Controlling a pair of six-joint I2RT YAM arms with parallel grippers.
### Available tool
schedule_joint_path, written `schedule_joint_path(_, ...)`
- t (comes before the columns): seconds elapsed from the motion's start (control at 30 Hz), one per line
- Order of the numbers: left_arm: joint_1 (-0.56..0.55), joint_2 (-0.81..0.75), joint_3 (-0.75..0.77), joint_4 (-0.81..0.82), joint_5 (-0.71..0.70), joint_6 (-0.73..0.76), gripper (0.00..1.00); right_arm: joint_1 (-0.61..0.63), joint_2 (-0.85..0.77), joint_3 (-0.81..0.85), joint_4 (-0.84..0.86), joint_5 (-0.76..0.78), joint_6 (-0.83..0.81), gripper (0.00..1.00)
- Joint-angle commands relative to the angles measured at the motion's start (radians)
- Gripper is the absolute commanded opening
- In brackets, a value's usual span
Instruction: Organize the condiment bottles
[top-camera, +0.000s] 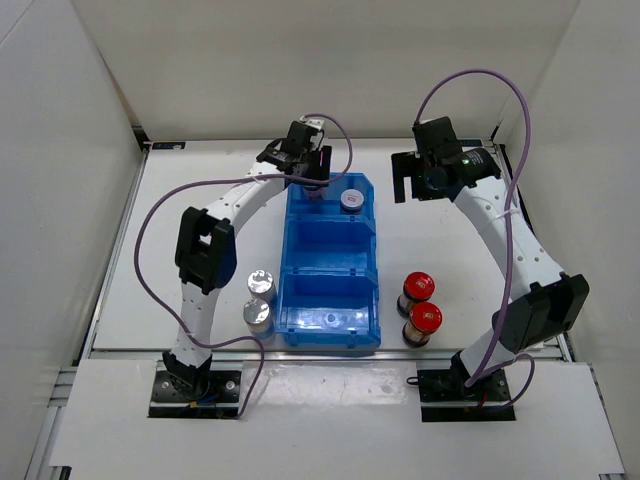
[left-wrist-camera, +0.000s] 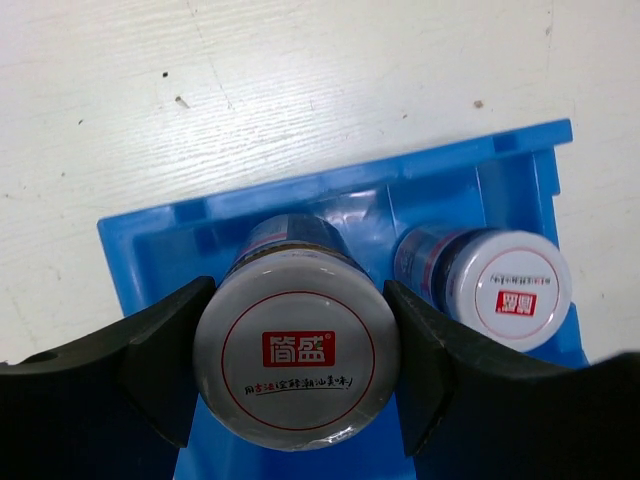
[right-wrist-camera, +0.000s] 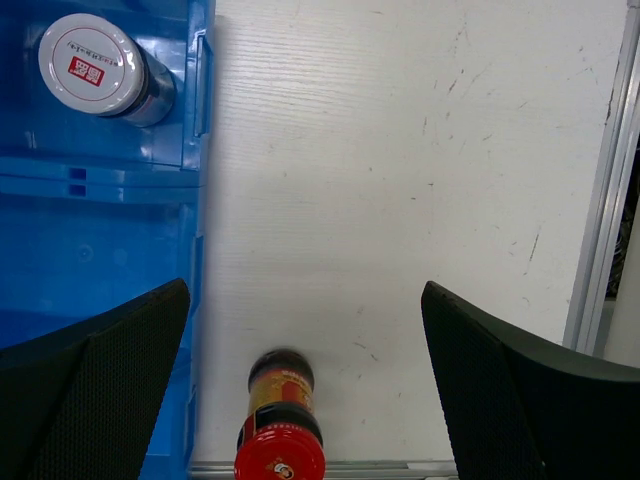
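My left gripper (left-wrist-camera: 298, 330) is shut on a condiment bottle with a grey-white cap bearing a red mark (left-wrist-camera: 298, 350), held upright inside the far compartment of the blue bin (left-wrist-camera: 150, 240). I cannot tell whether it rests on the floor. A second grey-white-capped bottle (left-wrist-camera: 510, 287) (top-camera: 351, 200) stands beside it in the same compartment. Two silver-capped bottles (top-camera: 260, 298) stand left of the bin (top-camera: 376, 300), and two red-capped ones (top-camera: 420, 303) right of it. My right gripper (right-wrist-camera: 305, 300) (top-camera: 410, 180) hangs open over bare table right of the bin, with a red-capped bottle (right-wrist-camera: 280, 455) below it.
The bin's middle compartment (top-camera: 330, 255) holds no bottles; the near one shows only a small glint. White walls enclose the table on three sides. A metal rail (right-wrist-camera: 600, 200) runs along the table's right edge. The left arm's cable (top-camera: 150, 270) loops out to the left.
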Motion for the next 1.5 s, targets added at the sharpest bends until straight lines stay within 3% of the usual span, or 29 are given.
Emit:
schedule_joint_path(0.0,0.001,0.01,0.093,0.014,0.023,0.005,0.17,-0.002,-0.035,0.006,0.025,0.03,-0.031,1.0)
schedule_joint_path(0.13,0.001,0.054,0.116,0.005,0.033,0.005,0.28,-0.002,-0.035,-0.004,0.025,0.039,-0.04,1.0)
schedule_joint_path(0.37,0.021,0.081,0.116,-0.004,0.06,-0.004,0.3,-0.002,-0.035,-0.025,0.025,0.049,-0.049,1.0)
schedule_joint_path(0.47,0.03,0.09,0.098,-0.004,0.069,-0.024,0.53,-0.002,-0.044,-0.036,0.025,0.049,-0.069,1.0)
schedule_joint_path(0.6,0.041,0.09,0.053,-0.004,0.093,-0.024,0.64,-0.002,-0.062,-0.063,0.025,0.049,-0.069,1.0)
schedule_joint_path(0.63,0.041,0.078,0.053,-0.004,0.093,-0.012,0.81,-0.002,-0.074,-0.085,0.025,0.049,-0.069,1.0)
schedule_joint_path(0.7,0.05,0.061,0.053,-0.013,0.079,-0.012,1.0,-0.002,-0.087,-0.094,0.016,0.038,-0.054,1.0)
schedule_joint_path(0.9,0.059,-0.068,0.064,-0.013,0.075,0.007,1.0,-0.002,-0.096,-0.093,-0.022,0.009,0.01,1.0)
schedule_joint_path(1.1,0.029,-0.356,0.03,-0.103,-0.141,0.007,1.0,-0.002,-0.087,-0.063,-0.113,-0.068,0.078,1.0)
schedule_joint_path(1.2,0.041,-0.513,-0.085,-0.2,-0.157,-0.027,1.0,-0.02,-0.087,-0.083,-0.16,-0.128,0.104,1.0)
schedule_joint_path(1.33,0.05,-0.763,-0.443,-0.2,-0.157,-0.058,1.0,-0.036,-0.077,-0.172,-0.206,-0.259,0.136,1.0)
schedule_joint_path(1.47,0.07,-0.965,-0.634,-0.2,-0.146,-0.081,1.0,-0.026,-0.155,-0.298,-0.194,-0.272,0.158,1.0)
